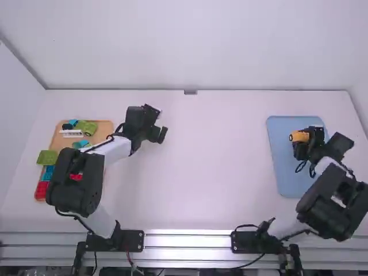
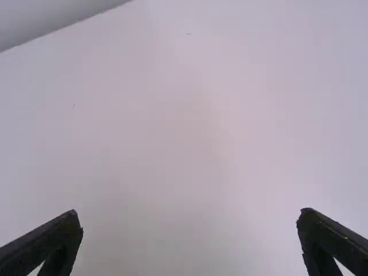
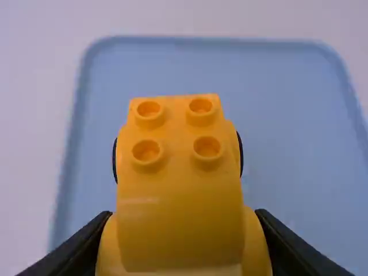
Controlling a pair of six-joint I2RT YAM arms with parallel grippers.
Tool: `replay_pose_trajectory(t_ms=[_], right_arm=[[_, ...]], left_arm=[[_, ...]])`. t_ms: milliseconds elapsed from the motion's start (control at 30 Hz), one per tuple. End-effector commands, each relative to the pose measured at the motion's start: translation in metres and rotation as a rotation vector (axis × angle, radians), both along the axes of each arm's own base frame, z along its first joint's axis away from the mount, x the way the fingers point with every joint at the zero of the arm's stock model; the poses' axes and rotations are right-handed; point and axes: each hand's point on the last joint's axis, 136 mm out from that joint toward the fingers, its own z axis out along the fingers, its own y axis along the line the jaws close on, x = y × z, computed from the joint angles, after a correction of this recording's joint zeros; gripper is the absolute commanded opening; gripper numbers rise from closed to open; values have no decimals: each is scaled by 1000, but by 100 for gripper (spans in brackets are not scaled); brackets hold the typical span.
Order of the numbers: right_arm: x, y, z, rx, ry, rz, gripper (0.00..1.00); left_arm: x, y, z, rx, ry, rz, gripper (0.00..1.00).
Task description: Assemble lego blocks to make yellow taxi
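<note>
The white bench (image 1: 213, 172) is spreading wide and pale between the arms, and a plain whitish wall (image 1: 195, 46) is standing along its far edge, with another wall (image 1: 14, 109) slanting in on the left. A small grey fitting (image 1: 190, 92) is sitting at the foot of the far wall, and metal rails (image 1: 187, 253) are running along the near edge.

On the right, a blue tray (image 1: 286, 178) is lying flat, and the yellow taxi (image 1: 298, 136) is showing over it, four studs facing the wrist camera and dark wheels peeking out at both sides. The right tool (image 1: 304, 140) is gripping the taxi, its fingers closing on either side; whether the taxi is touching the tray, I cannot tell.

On the left, a tan tray (image 1: 105, 129) is carrying a green block (image 1: 86, 127), a white piece (image 1: 71, 133) and red blocks (image 1: 41, 190), while the left arm is partly covering it. The left tool (image 1: 163, 122) is hovering over the bench beyond that tray, its fingers standing wide apart and holding nothing
</note>
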Motion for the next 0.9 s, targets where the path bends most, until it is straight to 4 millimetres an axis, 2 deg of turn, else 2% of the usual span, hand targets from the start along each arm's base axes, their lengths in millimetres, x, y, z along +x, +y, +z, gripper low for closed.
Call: replay_pose_trajectory(t_ms=[0,67,133,200,233,333,367,400,467,567,667,767,867], right_arm=[[-3,-1,-25,93,31,-57,55],[-1,-5,-41,122,46,-98,57],[0,-5,-45,131,47,-102,58],[-2,-7,-48,133,51,-109,66],[-2,-9,-47,133,49,-113,73],[0,-7,-45,132,46,-107,82],[1,-4,-44,142,46,-118,87],[0,-5,-41,151,48,-135,97],[-3,-6,-38,151,56,-155,98],[-6,-3,-24,157,53,-165,98],[-5,13,5,135,31,-131,98],[-12,30,37,100,19,-111,98],[-16,50,65,61,-5,-77,98]], left_arm=[[-3,-1,6,-82,17,74,99],[-3,0,5,-86,22,80,99],[-4,1,5,-90,26,90,99],[-2,9,3,-96,35,163,99],[-3,12,2,-85,39,178,99],[-7,10,3,-66,46,182,99],[-8,9,5,-53,46,186,99],[-9,7,8,-38,44,188,99],[-10,7,12,-14,40,202,99],[-13,6,25,53,35,232,99],[-19,-3,50,121,26,206,99],[-24,-11,74,89,24,203,99],[-30,-11,98,40,21,237,99]])
